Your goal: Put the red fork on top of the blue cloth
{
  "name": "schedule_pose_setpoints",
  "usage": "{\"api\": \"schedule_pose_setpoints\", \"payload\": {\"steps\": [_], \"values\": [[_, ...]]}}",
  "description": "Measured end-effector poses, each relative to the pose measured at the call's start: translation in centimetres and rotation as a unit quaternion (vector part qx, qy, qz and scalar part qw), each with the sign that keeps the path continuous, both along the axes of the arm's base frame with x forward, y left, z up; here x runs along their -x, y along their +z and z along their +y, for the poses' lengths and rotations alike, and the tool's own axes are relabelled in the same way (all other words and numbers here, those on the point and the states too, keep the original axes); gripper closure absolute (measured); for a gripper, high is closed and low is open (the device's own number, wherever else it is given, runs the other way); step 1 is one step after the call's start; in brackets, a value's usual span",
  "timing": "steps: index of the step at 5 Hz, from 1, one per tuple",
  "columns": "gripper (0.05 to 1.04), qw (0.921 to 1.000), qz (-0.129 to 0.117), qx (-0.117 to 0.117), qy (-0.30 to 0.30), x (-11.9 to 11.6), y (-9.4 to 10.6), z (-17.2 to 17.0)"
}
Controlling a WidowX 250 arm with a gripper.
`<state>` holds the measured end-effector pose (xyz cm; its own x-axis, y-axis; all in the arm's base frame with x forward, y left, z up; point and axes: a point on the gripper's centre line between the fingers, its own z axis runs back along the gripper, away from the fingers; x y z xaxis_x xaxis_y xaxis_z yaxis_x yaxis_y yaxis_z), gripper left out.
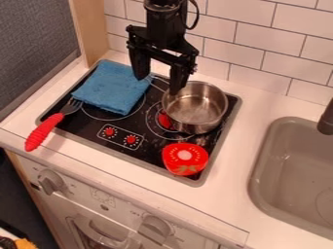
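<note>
Red, ribbed handle toward the lower left, the fork (44, 131) lies slantwise at the left of the frame, its metal tines pointing up and right. Its head is over the left part of the black cooktop (88, 127), while the end of its handle reaches across the edge onto the white surface (232, 163). The blue cloth (112, 87) lies folded on the upper left of the cooktop, and the tines come right beside its lower-left edge; whether they touch it I cannot tell.

I hang down from the top of the frame, my black fingers (158, 84) apart, one near the cloth's right edge and the other by the rim of the metal pot (195, 108). From them, the fork is well apart, down and to the left, with most of the cloth between. The pot's thin handle (157, 78) shows in the gap between my fingers; I cannot tell whether either one touches it.

The pot sits on the right of the cooktop, and a halved red tomato (185, 159) lies below it, cut face up. Two small red knobs (120, 135) are on the cooktop, left of the tomato. A grey sink (278, 148) takes up the lower right, with a dark faucet (326, 119) at the right edge.
</note>
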<state>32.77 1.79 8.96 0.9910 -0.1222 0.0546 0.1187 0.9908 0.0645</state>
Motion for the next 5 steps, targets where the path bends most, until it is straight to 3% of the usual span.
{"api": "schedule_pose_setpoints", "payload": {"steps": [1, 2, 3, 4, 5], "values": [[0.083, 0.9999, 0.015, 0.002, -0.002, 0.3, -1.1, -0.1], [0.083, 0.9997, 0.013, 0.013, 0.018, 3.3, -1.8, 3.1], [0.083, 0.9998, -0.011, 0.011, 0.008, 6.4, -1.3, 6.1], [0.083, 0.9994, -0.033, 0.002, 0.011, 9.9, -2.2, 9.9], [0.083, 0.9985, -0.037, -0.028, 0.029, 10.4, -4.6, 11.6]]}}
